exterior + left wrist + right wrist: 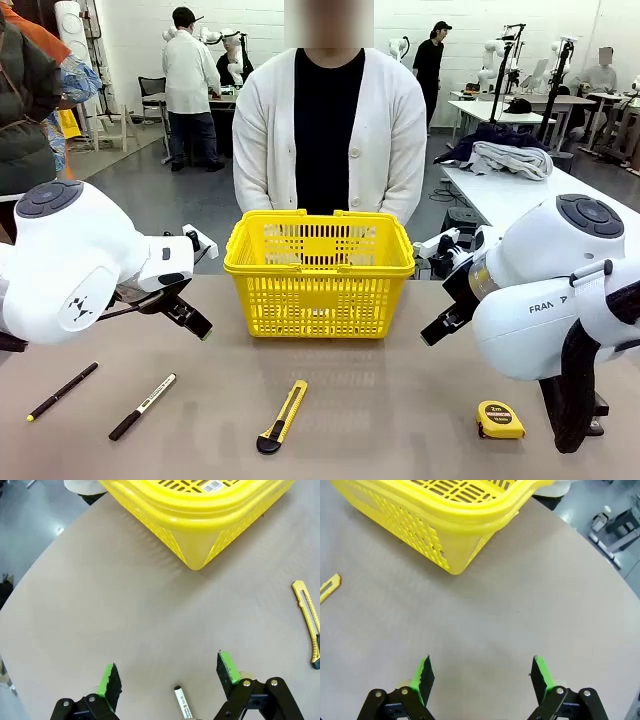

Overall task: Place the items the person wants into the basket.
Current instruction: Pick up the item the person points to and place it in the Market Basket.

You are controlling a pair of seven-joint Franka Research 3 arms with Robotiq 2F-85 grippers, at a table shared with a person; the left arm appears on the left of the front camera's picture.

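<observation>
Four fingers (109,681) spread empty; one basket (318,300), one pen (62,391), one marker, one knife (282,417), one tape measure.

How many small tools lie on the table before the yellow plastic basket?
4: slim black pen far left, white-barrelled marker beside it, yellow utility knife centre, yellow tape measure right; others may be hidden.

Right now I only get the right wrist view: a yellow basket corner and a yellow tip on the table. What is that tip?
Observer: The end of a yellow-and-black utility knife, lying on the table in front of the basket.
Operator: Anything else lying around?
Observer: A slim black pen, on the table's left side.
Operator: And on the right?
Observer: A small yellow tape measure, apart from the knife.
</observation>
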